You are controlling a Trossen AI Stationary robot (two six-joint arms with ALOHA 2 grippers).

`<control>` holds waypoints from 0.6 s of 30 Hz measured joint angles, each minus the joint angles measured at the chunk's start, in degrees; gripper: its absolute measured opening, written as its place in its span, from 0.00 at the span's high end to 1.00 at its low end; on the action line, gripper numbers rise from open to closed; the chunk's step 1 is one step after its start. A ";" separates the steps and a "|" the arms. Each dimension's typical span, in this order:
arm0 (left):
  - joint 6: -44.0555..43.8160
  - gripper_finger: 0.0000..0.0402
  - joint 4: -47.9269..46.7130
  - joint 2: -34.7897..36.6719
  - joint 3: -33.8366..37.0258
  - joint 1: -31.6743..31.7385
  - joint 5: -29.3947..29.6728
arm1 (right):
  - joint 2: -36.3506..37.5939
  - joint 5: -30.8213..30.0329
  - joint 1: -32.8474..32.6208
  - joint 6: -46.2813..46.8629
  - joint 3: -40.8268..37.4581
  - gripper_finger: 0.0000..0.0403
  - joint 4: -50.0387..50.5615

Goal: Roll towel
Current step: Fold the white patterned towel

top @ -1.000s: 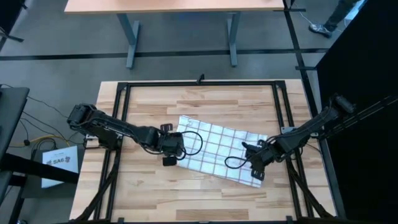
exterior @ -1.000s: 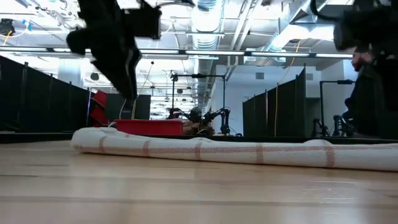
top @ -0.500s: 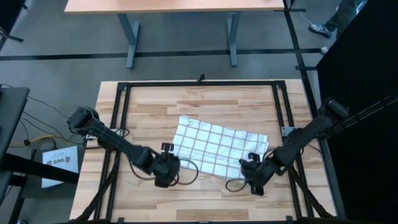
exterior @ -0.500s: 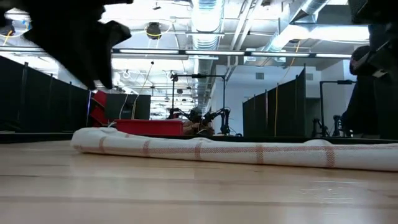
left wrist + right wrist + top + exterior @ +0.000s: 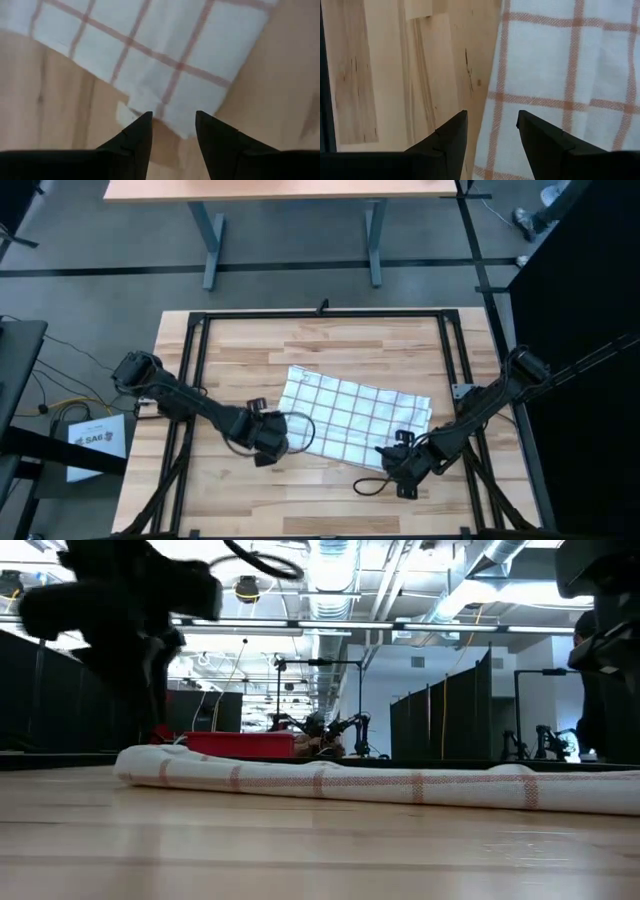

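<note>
Checked towel spread flat on table. Left gripper parted, empty, above the tagged corner. Right gripper parted, empty, over towel's edge

My wrist views cut the towel off at their edges; in the low view my arms blur darkly.
</note>
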State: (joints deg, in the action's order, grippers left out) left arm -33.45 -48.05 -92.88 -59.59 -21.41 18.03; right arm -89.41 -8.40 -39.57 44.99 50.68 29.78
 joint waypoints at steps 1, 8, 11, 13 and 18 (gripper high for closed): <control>-0.80 0.67 -0.21 0.00 0.23 0.98 -0.12 | 0.00 -0.04 -0.02 0.02 0.00 0.60 0.00; -3.58 0.67 -1.07 0.42 0.31 6.15 -1.56 | 0.04 -0.07 -0.04 0.46 0.00 0.60 -0.04; -6.54 0.67 -0.98 0.42 0.30 9.06 -4.44 | 0.04 -0.07 -0.04 0.59 0.00 0.60 -0.04; -9.38 0.67 -1.43 0.42 0.30 11.17 -7.18 | 0.04 -0.08 -0.04 0.59 0.00 0.60 -0.04; -15.05 0.67 -1.51 0.42 0.31 14.30 -12.05 | 0.07 -0.57 -0.04 0.59 0.00 0.60 -0.08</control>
State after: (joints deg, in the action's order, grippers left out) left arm -48.50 -49.56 -92.47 -59.29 -7.11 5.98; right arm -89.34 -8.97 -39.62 45.58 50.68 29.70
